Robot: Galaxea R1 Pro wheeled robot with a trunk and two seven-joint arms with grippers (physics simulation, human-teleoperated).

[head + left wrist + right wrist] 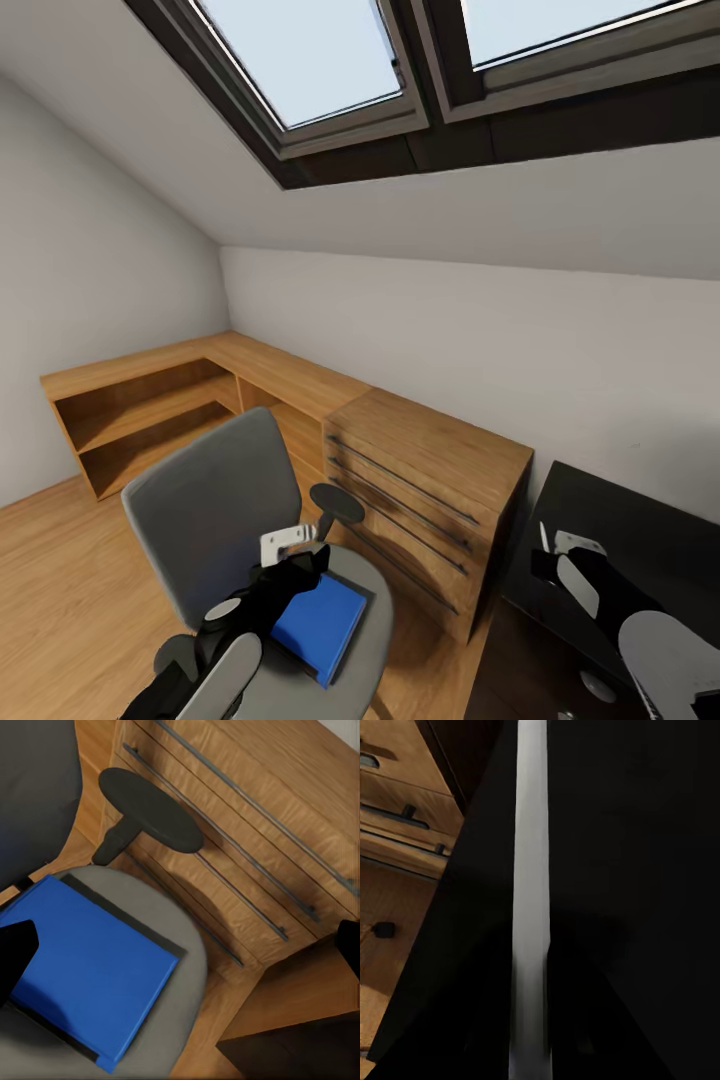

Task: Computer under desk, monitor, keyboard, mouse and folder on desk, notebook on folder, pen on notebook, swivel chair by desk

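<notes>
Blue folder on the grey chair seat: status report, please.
Left gripper open over bright-blue flat folder, not gripping. Folder flat on grey swivel chair seat. Right gripper shut on thin pale pen above glossy black desk.

Black jointed arms with pale grey shells and white wrist brackets.

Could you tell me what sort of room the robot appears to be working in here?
Most likely an attic room used as a home office: skylights sit in a sloped ceiling, a grey swivel chair holds a blue folder, and a low wooden cabinet lines the wall.
</notes>
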